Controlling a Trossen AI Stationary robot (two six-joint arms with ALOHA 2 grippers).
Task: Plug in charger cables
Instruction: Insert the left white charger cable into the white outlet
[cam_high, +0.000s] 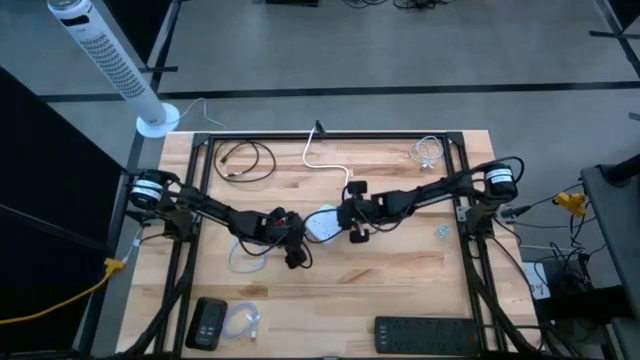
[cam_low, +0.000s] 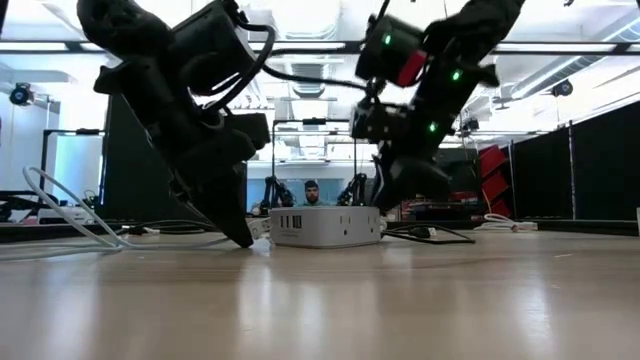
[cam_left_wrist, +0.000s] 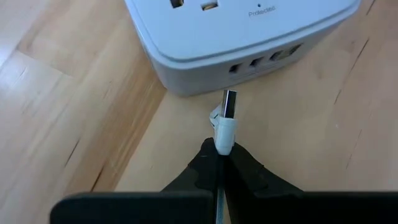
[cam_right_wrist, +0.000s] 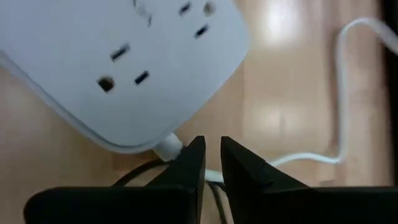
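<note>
The white socket cube (cam_high: 322, 222) (cam_low: 325, 226) sits mid-table, its thick white cord (cam_high: 325, 160) running to the far edge. My left gripper (cam_high: 302, 243) (cam_left_wrist: 221, 163) is on the cube's near-left side, shut on a white charger cable's plug (cam_left_wrist: 225, 127). The plug's metal tip (cam_left_wrist: 229, 102) points at the row of small ports (cam_left_wrist: 264, 61) on the cube's side, a short way off. My right gripper (cam_high: 347, 222) (cam_right_wrist: 212, 152) stands at the cube's right, fingers almost together, over the spot where the cord leaves the cube (cam_right_wrist: 168, 148). My left gripper pinches the plug's white body (cam_left_wrist: 222, 142) between its two fingertips, at its rear end. The fingers slant down from the table's left and lie along the plug. The metal tip sticks out ahead, clear of the cube. My right gripper: whether its fingertips (cam_right_wrist: 194, 155) touch the cord or the cube, I cannot tell.
A coiled black cable (cam_high: 245, 160) lies at the far left and a white one (cam_high: 428, 152) at the far right. Near the front edge lie a clear cable (cam_high: 243, 320), a black box (cam_high: 208, 322) and the black power strip (cam_high: 430, 335).
</note>
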